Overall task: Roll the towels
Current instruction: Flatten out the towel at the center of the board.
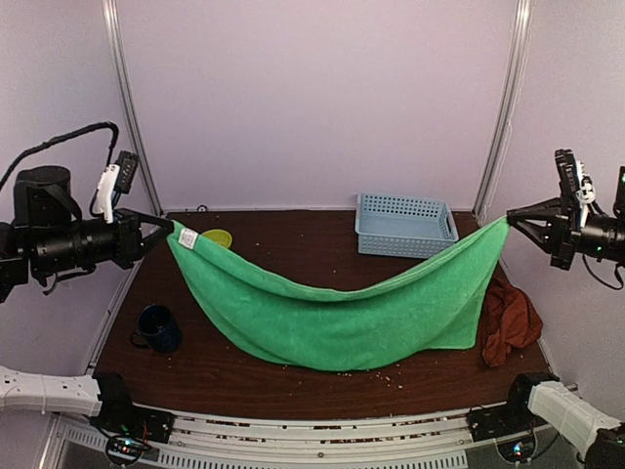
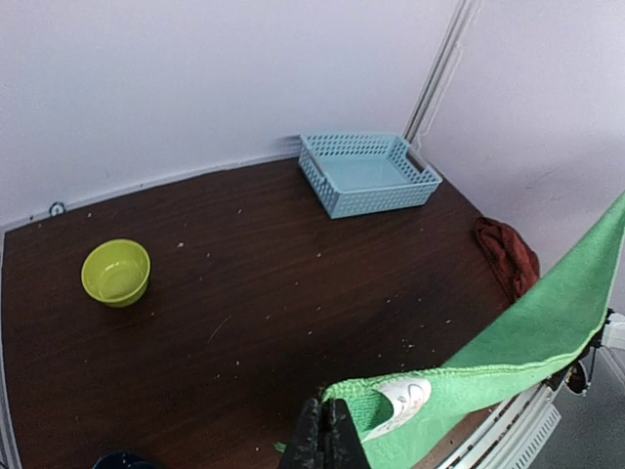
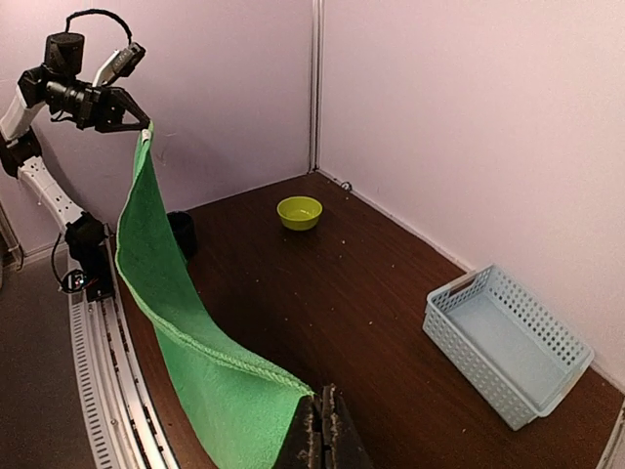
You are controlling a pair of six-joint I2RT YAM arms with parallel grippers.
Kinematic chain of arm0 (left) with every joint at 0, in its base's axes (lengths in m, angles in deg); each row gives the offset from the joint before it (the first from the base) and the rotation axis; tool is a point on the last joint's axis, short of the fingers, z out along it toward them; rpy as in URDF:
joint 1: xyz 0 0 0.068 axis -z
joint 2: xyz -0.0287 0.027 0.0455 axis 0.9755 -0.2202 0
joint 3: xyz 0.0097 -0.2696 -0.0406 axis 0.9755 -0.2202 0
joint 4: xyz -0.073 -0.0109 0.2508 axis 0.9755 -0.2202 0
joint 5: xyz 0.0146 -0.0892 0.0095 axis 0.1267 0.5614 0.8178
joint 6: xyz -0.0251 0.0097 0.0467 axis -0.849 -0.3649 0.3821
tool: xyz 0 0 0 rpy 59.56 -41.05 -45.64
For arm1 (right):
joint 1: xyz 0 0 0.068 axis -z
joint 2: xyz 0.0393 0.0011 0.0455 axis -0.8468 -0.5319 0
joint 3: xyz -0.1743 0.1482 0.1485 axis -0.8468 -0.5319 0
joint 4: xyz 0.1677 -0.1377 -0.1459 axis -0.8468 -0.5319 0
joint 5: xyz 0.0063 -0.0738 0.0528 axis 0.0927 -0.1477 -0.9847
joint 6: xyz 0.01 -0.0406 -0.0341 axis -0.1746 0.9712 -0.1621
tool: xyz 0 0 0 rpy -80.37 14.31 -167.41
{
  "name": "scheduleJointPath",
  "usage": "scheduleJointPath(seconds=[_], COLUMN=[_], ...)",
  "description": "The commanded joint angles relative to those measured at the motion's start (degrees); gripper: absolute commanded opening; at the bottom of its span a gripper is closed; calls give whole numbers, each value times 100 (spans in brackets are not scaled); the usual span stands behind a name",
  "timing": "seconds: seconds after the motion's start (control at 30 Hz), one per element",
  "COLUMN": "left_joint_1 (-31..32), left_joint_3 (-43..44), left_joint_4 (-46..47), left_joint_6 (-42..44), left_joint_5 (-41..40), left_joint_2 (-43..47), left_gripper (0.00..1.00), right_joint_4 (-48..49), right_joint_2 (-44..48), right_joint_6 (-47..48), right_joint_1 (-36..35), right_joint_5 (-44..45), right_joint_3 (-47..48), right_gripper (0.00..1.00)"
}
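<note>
A bright green towel [image 1: 332, 313] hangs stretched between both arms, sagging in the middle above the table. My left gripper [image 1: 166, 227] is shut on its left corner, by the white label [image 2: 402, 401]; the jaws [image 2: 330, 430] pinch the cloth. My right gripper [image 1: 510, 220] is shut on the opposite corner of the green towel [image 3: 225, 391], held high at the right; in the right wrist view the right gripper [image 3: 323, 418] clamps the hem. The rust-red towel [image 1: 508, 322] lies crumpled on the table at the right, partly behind the green one, and shows as a rust-red towel [image 2: 508, 256] in the left wrist view.
A light-blue basket [image 1: 405, 224] stands at the back right. A yellow-green bowl [image 1: 217, 237] sits at the back left, partly behind the green towel. A dark mug [image 1: 157, 328] stands at the front left. Crumbs dot the brown table [image 1: 293, 244].
</note>
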Motion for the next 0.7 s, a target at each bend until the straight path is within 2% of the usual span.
scheduleJointPath(seconds=[0.0, 0.03, 0.1, 0.17, 0.27, 0.4, 0.57, 0.6, 0.67], left_joint_1=[-68, -186, -670, -1044, -1501, -2078, -2136, -2133, -2132], left_joint_3=[-320, -358, -567, -940, -1177, -689, 114, 197, 302], left_joint_4=[231, 209, 434, 1135, 2148, 2648, 2604, 2580, 2378], left_joint_6=[-668, -729, -721, -721, -699, -563, -422, -395, -443], left_joint_5=[-775, -853, -358, 83, 139, 478, 286, 263, 213], left_joint_2=[-761, -1111, -1822, -2395, -3210, -4539, -5596, -5683, -5761], left_gripper=[0, 0, 0, 0, 0, 0, 0, 1, 28], right_joint_4=[1048, 1401, 1767, 2063, 2780, 3724, 4116, 4186, 4165], right_joint_2=[-286, -419, -904, -1405, -2231, -3404, -4456, -4527, -4578], right_joint_6=[-1221, -1572, -1681, -1593, -1425, -1565, -1984, -2078, -2166], right_joint_1=[58, 58, 58, 37, -20, -305, -460, -461, -461], right_joint_5=[664, 967, 1441, 1749, 2098, 2403, 2874, 2955, 3036], right_joint_3=[-947, -1211, -1580, -1791, -2086, -2098, -1511, -1457, -1361], right_gripper=[0, 0, 0, 0, 0, 0, 0, 2, 31])
